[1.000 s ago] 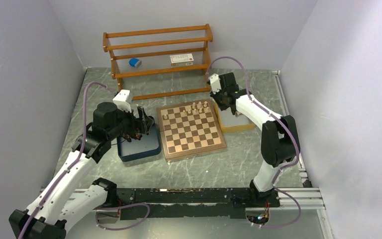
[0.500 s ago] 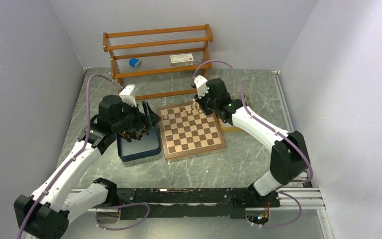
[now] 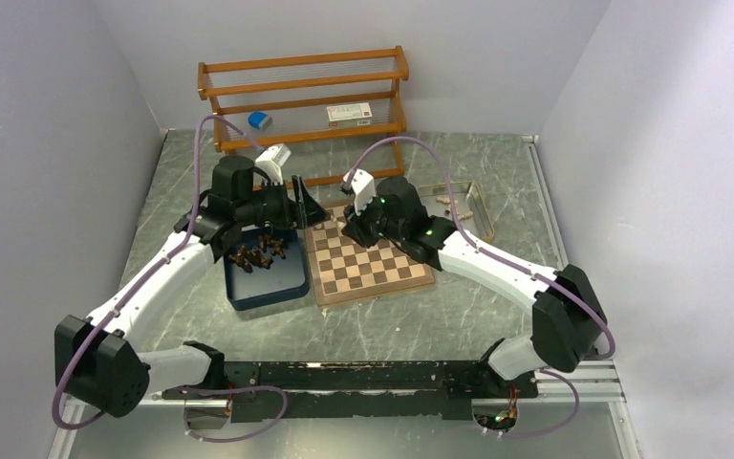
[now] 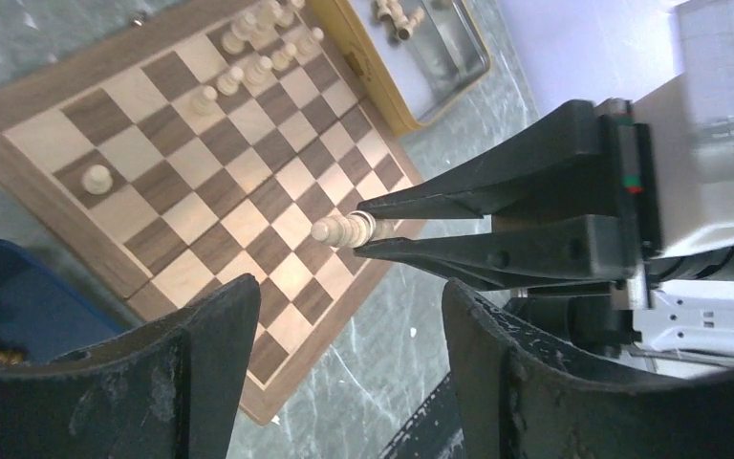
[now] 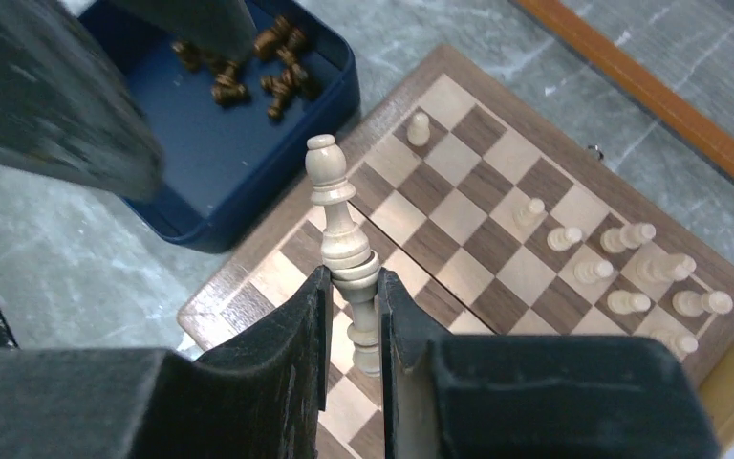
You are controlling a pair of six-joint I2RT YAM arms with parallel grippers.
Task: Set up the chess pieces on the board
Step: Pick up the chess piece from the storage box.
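Note:
The board lies mid-table. Several cream chess pieces stand along its far right side, and a lone cream pawn stands near its far left corner. My right gripper is shut on a tall cream bishop, held above the board's left half. My left gripper hovers by the board's far left corner. It is open, and nothing lies between its fingers. The left wrist view shows the bishop in the right gripper's tips. Dark pieces lie in the navy tray.
A yellow tray holding a few cream pieces sits to the right of the board, toward the back. A wooden shelf stands against the back wall. The two grippers are close together over the board's left side.
My right arm swung left from the yellow tray over the board, carrying the cream bishop. My left arm moved from the navy tray toward the board's far left corner, its jaws narrowing a little.

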